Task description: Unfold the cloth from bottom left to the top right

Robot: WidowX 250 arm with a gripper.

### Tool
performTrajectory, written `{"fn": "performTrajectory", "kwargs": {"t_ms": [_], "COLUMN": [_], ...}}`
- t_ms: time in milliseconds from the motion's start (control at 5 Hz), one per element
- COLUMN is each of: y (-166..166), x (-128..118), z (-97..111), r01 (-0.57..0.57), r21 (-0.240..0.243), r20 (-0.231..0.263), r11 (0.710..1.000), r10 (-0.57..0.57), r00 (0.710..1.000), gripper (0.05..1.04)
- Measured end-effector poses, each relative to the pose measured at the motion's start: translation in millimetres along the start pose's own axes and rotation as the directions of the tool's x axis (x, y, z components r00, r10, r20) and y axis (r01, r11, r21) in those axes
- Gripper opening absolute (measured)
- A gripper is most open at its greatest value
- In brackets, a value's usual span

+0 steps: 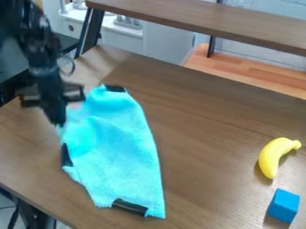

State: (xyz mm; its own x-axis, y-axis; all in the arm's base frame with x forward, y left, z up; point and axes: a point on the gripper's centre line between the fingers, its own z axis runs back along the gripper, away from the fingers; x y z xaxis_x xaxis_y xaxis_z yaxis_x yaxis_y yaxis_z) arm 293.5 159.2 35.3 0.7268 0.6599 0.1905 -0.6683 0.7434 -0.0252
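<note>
Camera view. Counts: cloth (119,143), 1, light blue, lying on the bench (206,120); dark patches along its border, 3, at the far end (115,88), left edge (65,155) and near end (129,207); yellow banana (274,156), 1; blue cube (284,205), 1.

Gripper (58,120): tip at the upper part of the cloth's left edge, above the left dark patch. Degree of opening: cannot be told. Contact with or grip on the cloth: cannot be told either.

Arm (36,44): black, blurred, enters at upper left of the cloth and runs down to its left edge; gripper hangs nearly vertical, tip down.

Cloth: outline uneven, narrower at the far end, wrinkled in the upper left part, flatter towards the near end.

Banana: right of the cloth, well apart. Cube: also right of the cloth, nearer the camera than the banana. Wooden shelf (203,20): beyond the cloth, raised.
</note>
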Motion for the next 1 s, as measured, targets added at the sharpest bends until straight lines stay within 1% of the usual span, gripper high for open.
{"fn": "performTrajectory", "kwargs": {"t_ms": [200,400,600,800,1000], "y": [-21,-53,-88,-132,-164], "x": [2,5,2,-5,-10], "z": [12,11,-5,-16,-15], "r01": [0.0,0.015,0.068,0.12,0.141], "r21": [0.019,0.065,0.102,0.113,0.111], "r20": [-0.001,-0.011,-0.03,-0.026,-0.009], "r11": [1.0,0.998,0.992,0.986,0.984], "r10": [0.0,-0.015,-0.066,-0.118,-0.141], "r00": [1.0,1.0,0.997,0.993,0.99], "gripper": [0.053,0.053,0.053,0.053,0.053]}}
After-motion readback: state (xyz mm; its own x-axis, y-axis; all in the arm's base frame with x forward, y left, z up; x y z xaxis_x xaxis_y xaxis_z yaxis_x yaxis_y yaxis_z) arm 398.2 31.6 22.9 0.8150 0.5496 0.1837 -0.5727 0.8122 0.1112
